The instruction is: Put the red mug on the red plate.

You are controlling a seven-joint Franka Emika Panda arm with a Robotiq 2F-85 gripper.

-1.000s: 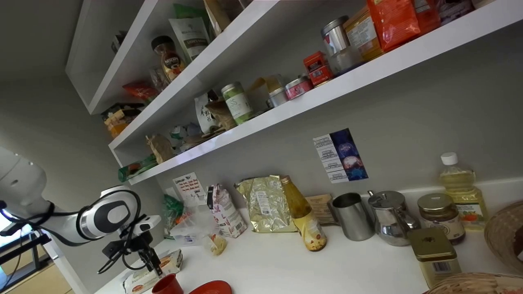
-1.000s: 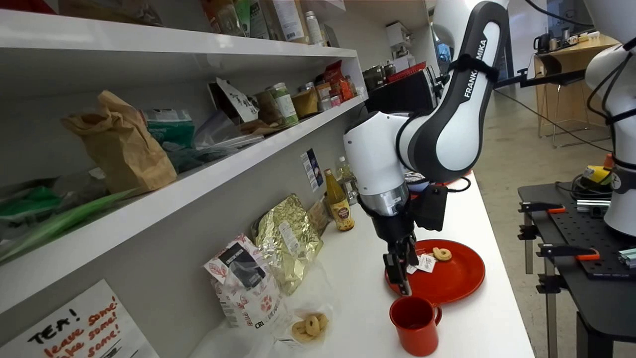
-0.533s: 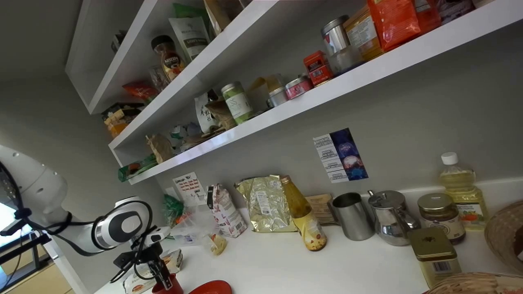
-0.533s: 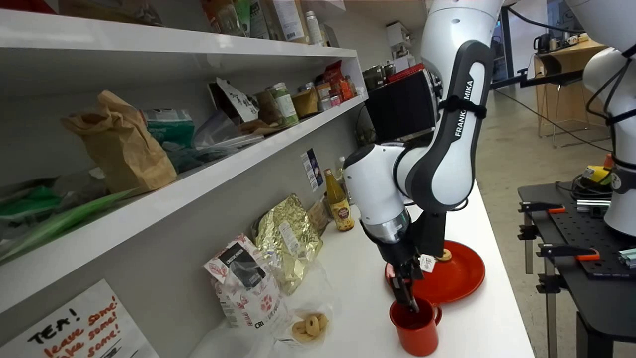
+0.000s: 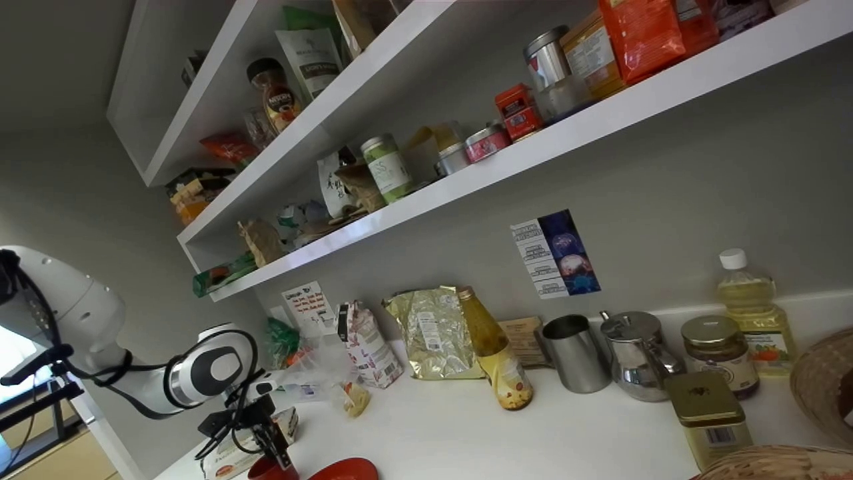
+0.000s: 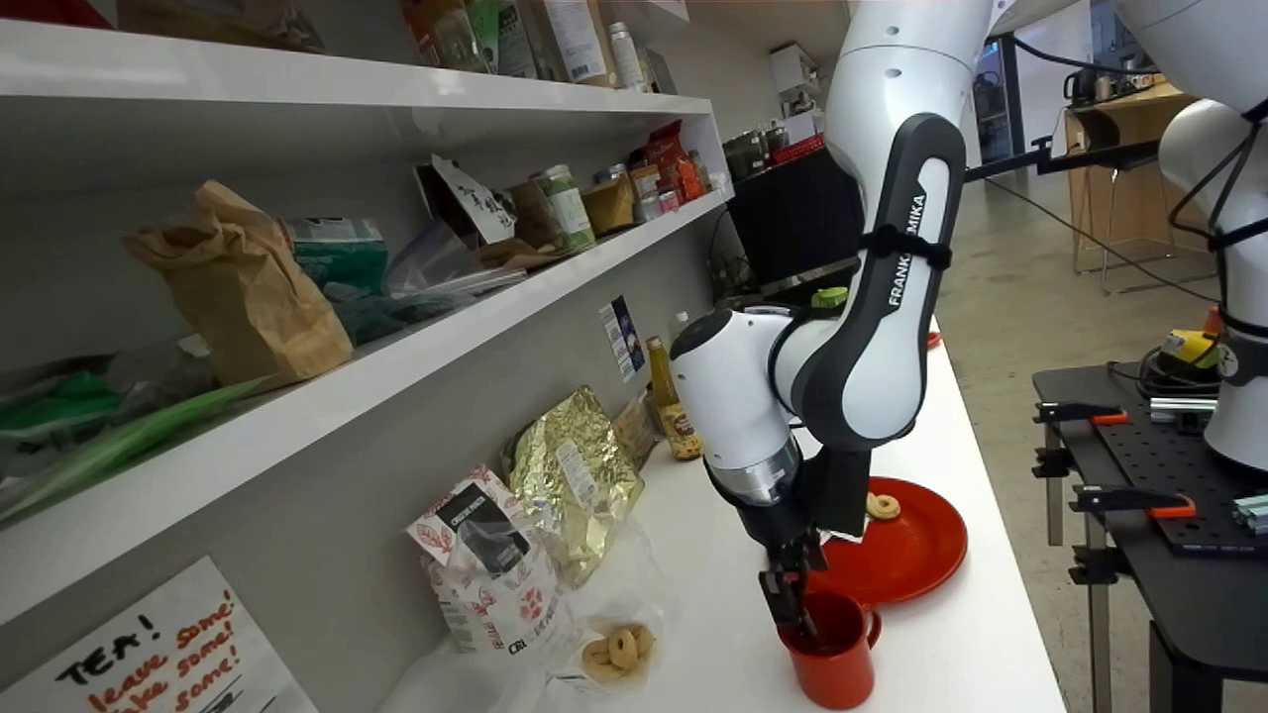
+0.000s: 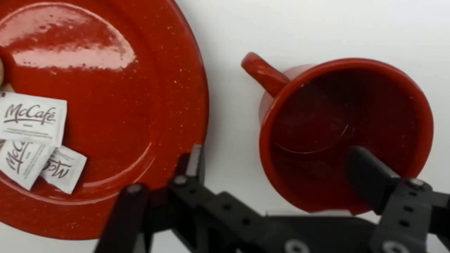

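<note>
Red mug point(image 7: 335, 124), upright just beside red plate point(image 7: 112, 105), below wide-spread gripper point(image 7: 279, 158) with one finger point(image 7: 369, 177) at the mouth. Could swing or slip on lifting if pinched only at the rim.

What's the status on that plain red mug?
Black pincer open, one finger over or inside plain red mug. Mug upright on white counter, beside round red plate. Possible obstruction: white printed packets, beige ring on plate.

Bright red on the mug point(image 6: 834, 665), red with pale flecks on the plate point(image 7: 181, 88), dark-lettered white on the sachets point(image 7: 33, 126), black on the gripper point(image 7: 279, 153), gold on the foil bag point(image 6: 606, 483).
</note>
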